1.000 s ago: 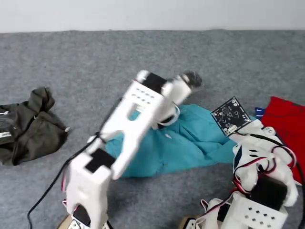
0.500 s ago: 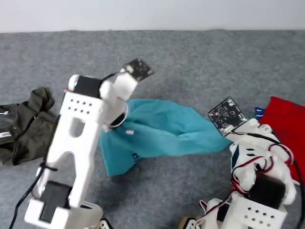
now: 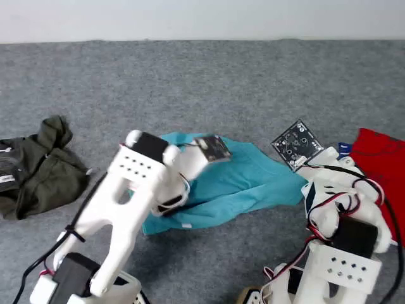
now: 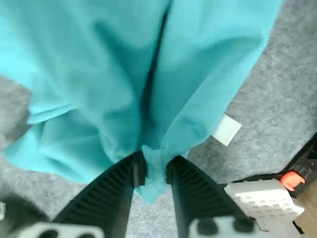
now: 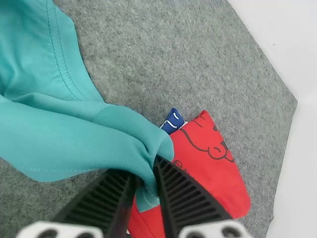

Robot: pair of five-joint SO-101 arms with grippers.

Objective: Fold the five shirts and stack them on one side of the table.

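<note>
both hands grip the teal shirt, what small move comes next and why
The left hand and right hand each pinch an edge of the teal shirt, which lies bunched between them. Probably best to draw them apart and pull it taut before folding.

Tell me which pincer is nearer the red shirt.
Right. The right pincer, shut on one end of the teal shirt, sits at the edge of the red shirt. The left pincer grips the teal shirt's other end, farther away.
</note>
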